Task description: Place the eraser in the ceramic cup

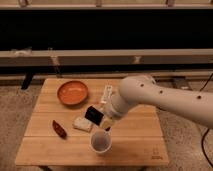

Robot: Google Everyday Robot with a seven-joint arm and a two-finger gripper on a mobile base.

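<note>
Lab-like robot test space, speckled floor (20,107), dark windowed wall (100,30), small wooden table (135,142), pincer (102,118) above it

Room: wooden table on speckled floor, dark backdrop
Table (135,145): light wood plank top, rectangular. Floor (12,112): grey, speckled. Rear: pale horizontal rail (160,56) spanning the full width, black wall (100,27) above it; lighting dim
</note>
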